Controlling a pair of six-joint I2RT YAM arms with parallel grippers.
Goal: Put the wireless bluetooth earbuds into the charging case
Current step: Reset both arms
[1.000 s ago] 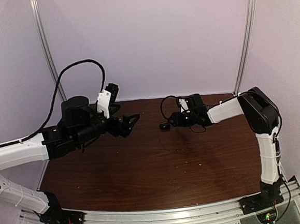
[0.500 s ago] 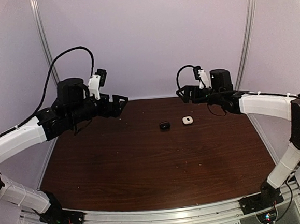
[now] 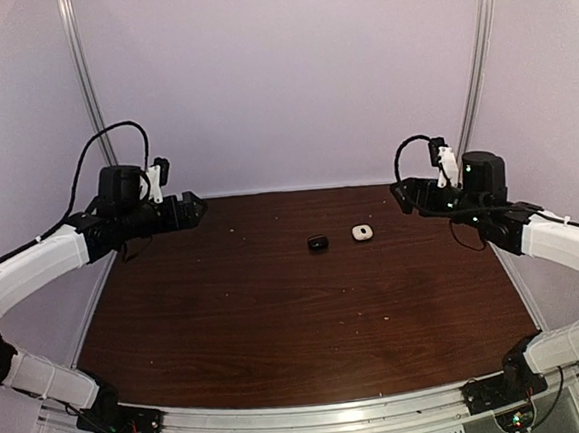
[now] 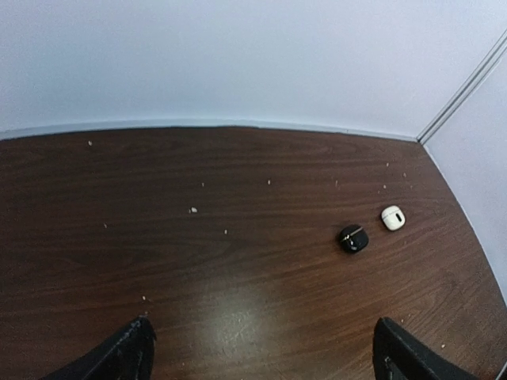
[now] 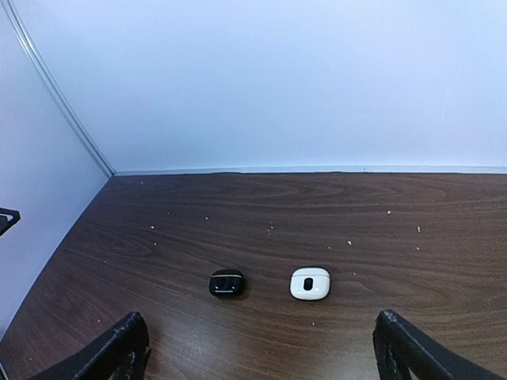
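Two small charging cases lie shut side by side on the dark wooden table point(image 3: 277, 318): a black one point(image 3: 318, 242) point(image 4: 352, 238) point(image 5: 226, 283) and a white one point(image 3: 362, 232) point(image 4: 392, 217) point(image 5: 310, 283). No wireless bluetooth earbuds are in view. My left gripper point(image 3: 192, 207) point(image 4: 265, 356) hovers open at the back left, far from both cases. My right gripper point(image 3: 401, 192) point(image 5: 261, 348) hovers open at the back right, a short way from the white case. Nothing sits between either pair of fingers.
Pale walls point(image 3: 289, 76) close the table in at the back and sides, with metal corner posts point(image 3: 474, 72). Tiny light crumbs point(image 4: 192, 210) are scattered over the wood. The arms' bases sit on the metal rail point(image 3: 315, 415) at the near edge.
The right gripper opened and drew back to the right, leaving the white case on the table beside the black one. The left arm swung back to the left.
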